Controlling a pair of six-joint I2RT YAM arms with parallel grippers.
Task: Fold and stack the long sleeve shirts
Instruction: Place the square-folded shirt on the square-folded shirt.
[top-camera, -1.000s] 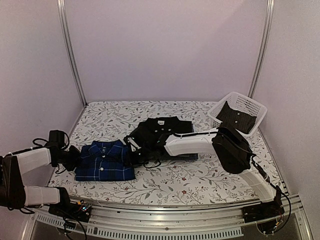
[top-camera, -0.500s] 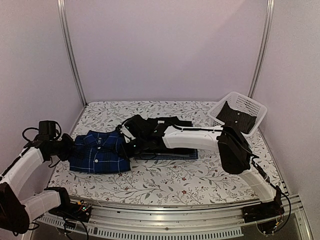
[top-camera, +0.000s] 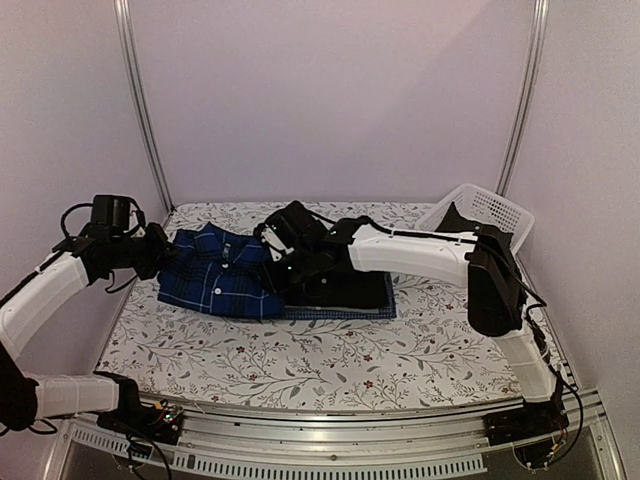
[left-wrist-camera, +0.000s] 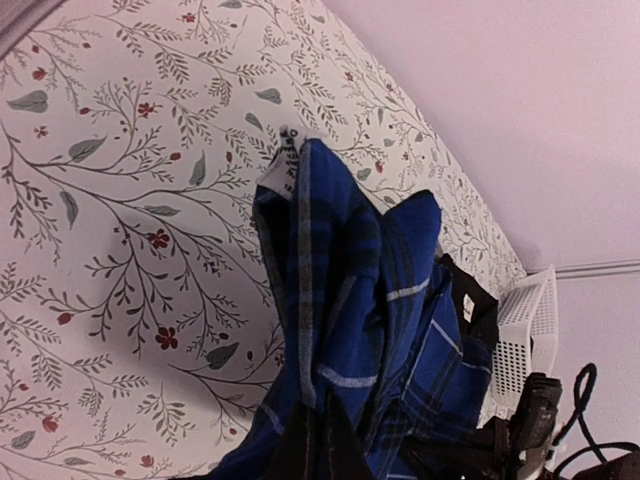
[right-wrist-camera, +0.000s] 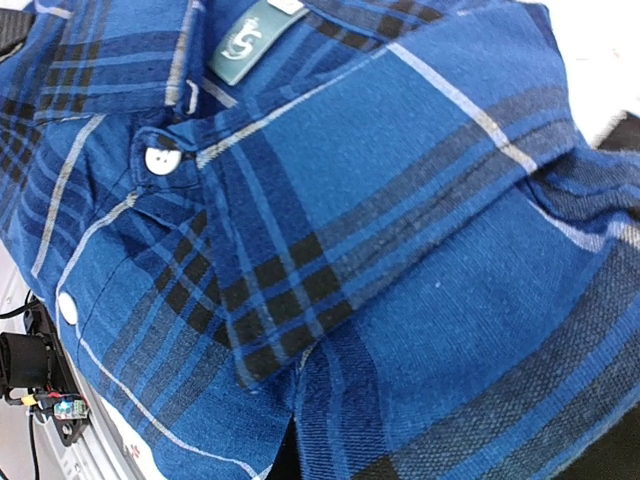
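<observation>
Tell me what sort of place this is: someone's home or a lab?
Most likely a robot test booth, not a home: bare walls framed by aluminium posts, a floral-covered table, and two arms bolted to a metal rail, holding a blue plaid shirt.

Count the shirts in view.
4: blue plaid shirt held between left gripper and right gripper; black shirt mid-table on the blue check shirt; a dark garment, likely a shirt, in the basket. More may be hidden beneath.

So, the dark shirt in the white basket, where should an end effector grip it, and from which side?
Probably the raised fold of the dark shirt, which rises at the basket rim, taken from above: the lattice walls block a sideways approach, and the right arm hides the rest.
</observation>
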